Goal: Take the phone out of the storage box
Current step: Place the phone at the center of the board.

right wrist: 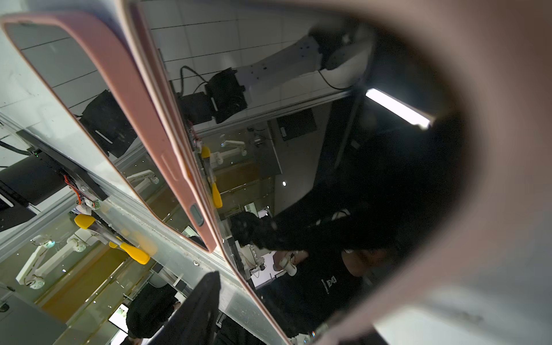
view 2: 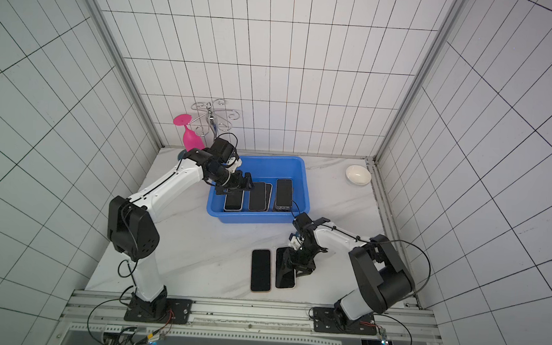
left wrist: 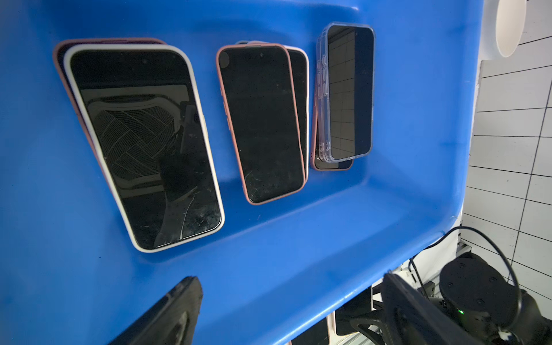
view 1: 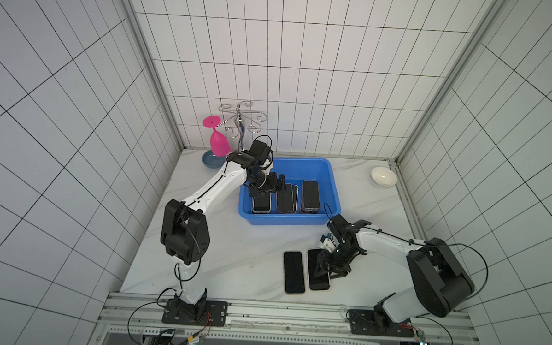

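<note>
The blue storage box point(view 1: 298, 221) point(view 2: 265, 219) stands at the back middle of the table in both top views. It holds three stacks of phones: a white-cased one point(left wrist: 143, 143) point(view 1: 262, 204), a pink-cased one point(left wrist: 263, 122) and a clear-cased stack point(left wrist: 349, 92) point(view 1: 310, 195). My left gripper point(view 1: 275, 189) point(left wrist: 289, 298) hovers open over the box's left side, empty. Two phones lie side by side on the table in front of the box point(view 1: 294, 272) point(view 1: 317, 261). My right gripper point(view 1: 327, 273) point(right wrist: 268, 304) stands low over the right one point(right wrist: 298, 179), jaws apart around it, one finger point(right wrist: 197, 307) clear of its rim.
A pink goblet point(view 1: 219, 142) hangs upside down from a wire rack point(view 1: 242, 118) at the back left, over a grey-blue dish point(view 1: 211, 161). A white bowl point(view 1: 383, 176) sits at the back right. Metal rails border the table's front and right edges.
</note>
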Action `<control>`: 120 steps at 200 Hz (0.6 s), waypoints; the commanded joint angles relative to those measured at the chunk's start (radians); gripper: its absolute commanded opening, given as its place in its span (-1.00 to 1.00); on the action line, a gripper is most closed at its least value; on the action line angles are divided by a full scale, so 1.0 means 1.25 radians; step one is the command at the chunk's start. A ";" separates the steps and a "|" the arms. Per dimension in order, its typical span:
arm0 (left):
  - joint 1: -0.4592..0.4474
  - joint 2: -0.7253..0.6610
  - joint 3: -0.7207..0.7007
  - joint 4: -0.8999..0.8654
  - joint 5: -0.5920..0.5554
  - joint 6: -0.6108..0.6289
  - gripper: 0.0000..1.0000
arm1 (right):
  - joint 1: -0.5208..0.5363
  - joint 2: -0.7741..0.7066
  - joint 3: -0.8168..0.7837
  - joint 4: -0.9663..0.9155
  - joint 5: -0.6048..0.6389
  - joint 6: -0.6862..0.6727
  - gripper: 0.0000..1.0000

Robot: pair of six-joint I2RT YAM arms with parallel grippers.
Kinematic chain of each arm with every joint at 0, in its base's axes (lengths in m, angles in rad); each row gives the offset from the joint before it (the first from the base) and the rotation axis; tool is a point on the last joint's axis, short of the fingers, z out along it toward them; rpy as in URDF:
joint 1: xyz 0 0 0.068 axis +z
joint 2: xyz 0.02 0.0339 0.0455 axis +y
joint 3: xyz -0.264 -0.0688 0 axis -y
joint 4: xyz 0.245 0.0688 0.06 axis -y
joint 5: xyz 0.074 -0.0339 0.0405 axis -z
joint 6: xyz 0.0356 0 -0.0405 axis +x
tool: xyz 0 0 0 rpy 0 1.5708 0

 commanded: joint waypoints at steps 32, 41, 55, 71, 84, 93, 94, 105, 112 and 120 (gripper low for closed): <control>0.002 -0.032 -0.013 0.023 -0.018 0.007 0.95 | -0.039 -0.032 0.003 -0.059 0.040 0.013 0.15; 0.002 -0.032 -0.013 0.026 -0.019 0.006 0.96 | -0.043 -0.023 0.009 -0.061 0.051 0.013 0.15; 0.001 -0.031 -0.011 0.027 -0.020 0.003 0.96 | -0.048 -0.007 0.020 -0.066 0.070 0.013 0.15; 0.002 -0.031 -0.009 0.027 -0.027 0.001 0.96 | -0.053 0.007 0.028 -0.064 0.095 0.020 0.14; 0.002 -0.031 -0.010 0.030 -0.038 0.000 0.96 | -0.053 0.024 0.041 -0.062 0.110 0.020 0.12; 0.001 -0.029 -0.012 0.031 -0.046 -0.002 0.95 | -0.053 0.032 0.049 -0.054 0.116 0.021 0.11; 0.001 -0.029 -0.012 0.031 -0.047 -0.002 0.96 | -0.053 0.033 0.050 -0.053 0.117 0.022 0.11; 0.001 -0.028 -0.015 0.034 -0.054 -0.003 0.96 | -0.051 0.040 0.059 -0.044 0.119 0.023 0.09; 0.001 -0.028 -0.018 0.037 -0.055 -0.003 0.96 | -0.049 0.044 0.064 -0.037 0.118 0.025 0.08; 0.001 -0.030 -0.022 0.042 -0.058 -0.002 0.96 | -0.044 0.048 0.068 -0.033 0.120 0.029 0.07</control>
